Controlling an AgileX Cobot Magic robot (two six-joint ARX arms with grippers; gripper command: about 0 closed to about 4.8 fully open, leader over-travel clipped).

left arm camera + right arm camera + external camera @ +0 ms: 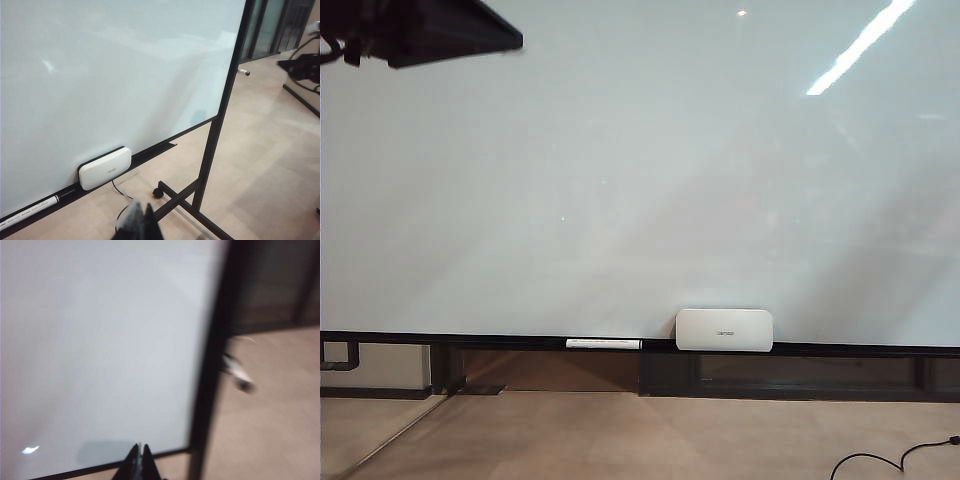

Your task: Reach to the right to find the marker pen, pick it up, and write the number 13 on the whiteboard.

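Whiteboard [620,180]: I see it run off the exterior view's top and both sides.
Dark shape [430,30], upper left there: cropped; can't identify.
Right gripper [139,459]: only fingertips show, pressed together, at the frame's bottom edge.
Small pale object [239,372] beyond the board's post: motion-blurred, unreadable.
Left gripper [139,225]: tips smeared, but shut.
White box [724,329]: label too small.

White rounded box [724,329] on dark rail, black cable [890,461] on tan floor [620,435]
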